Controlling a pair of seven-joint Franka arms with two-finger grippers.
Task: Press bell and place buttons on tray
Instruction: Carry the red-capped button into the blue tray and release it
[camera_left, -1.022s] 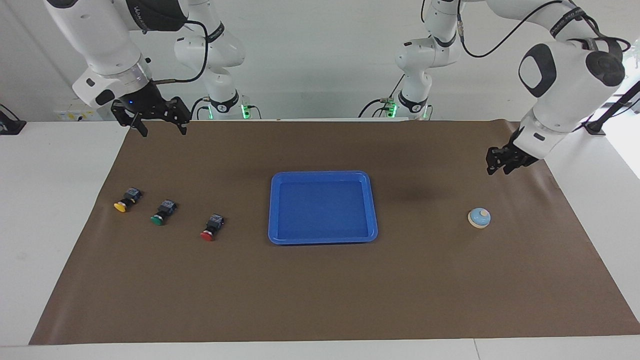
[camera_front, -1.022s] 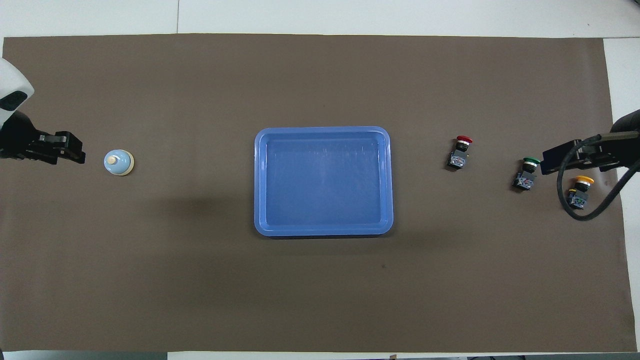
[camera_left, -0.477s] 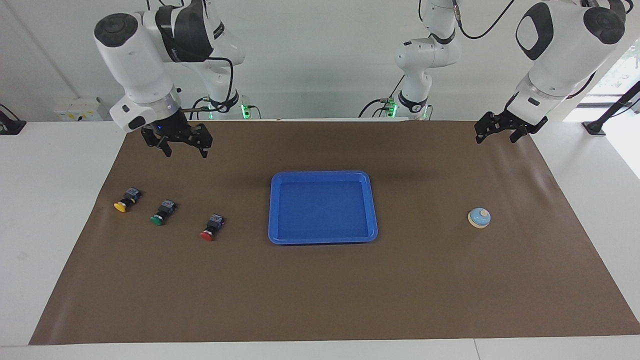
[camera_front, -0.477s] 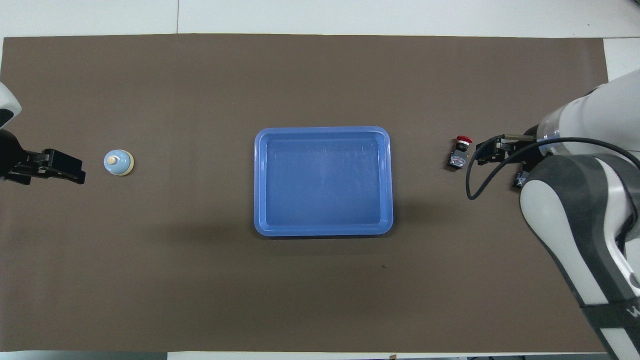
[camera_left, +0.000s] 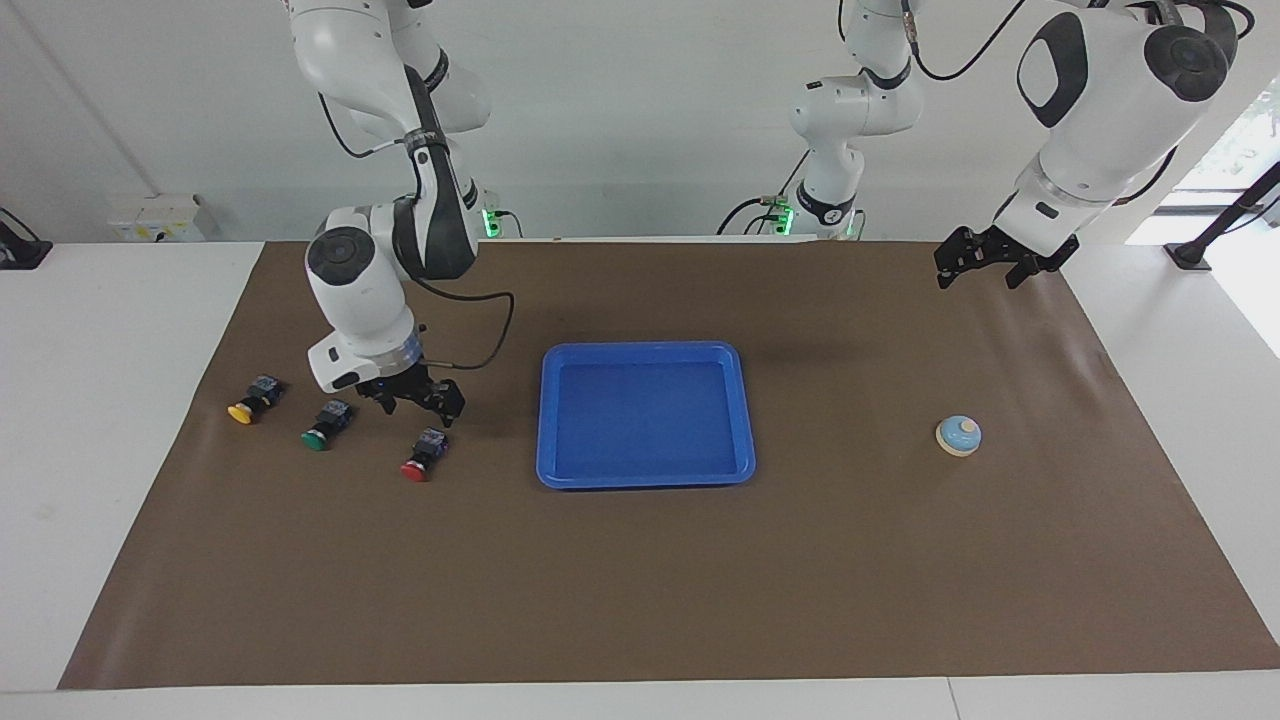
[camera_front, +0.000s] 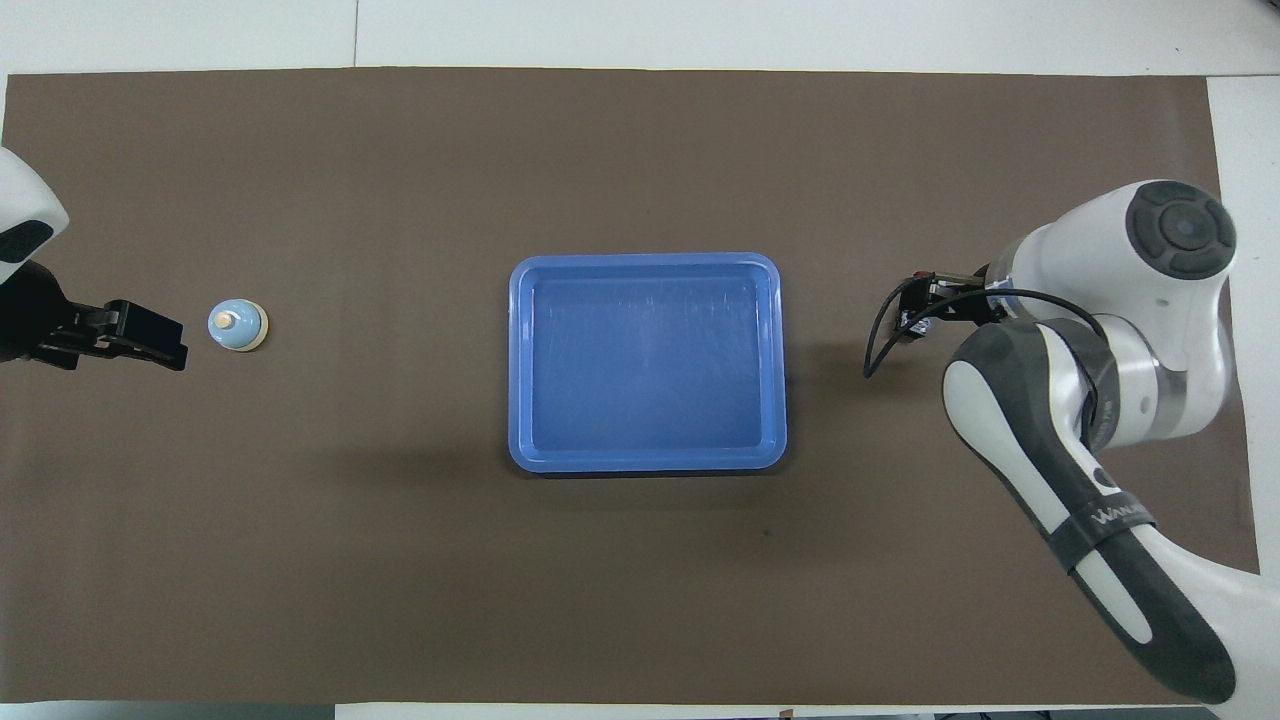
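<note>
I have the red button lying on the table beside the empty tray, so my right gripper hangs just above it, jaws spread and empty, ready to drop. The bell sits at the left arm's end; my left gripper waits high there, jaws open and empty.

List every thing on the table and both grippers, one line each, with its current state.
Tray: empty, flat on the mat.
Red button: on its side, on the mat, right gripper just above it.
Green button: on its side, untouched.
Yellow button: on its side, untouched.
Bell: upright, untouched.
Right gripper: open, low over the red button.
Left gripper: open, raised, waiting.
</note>
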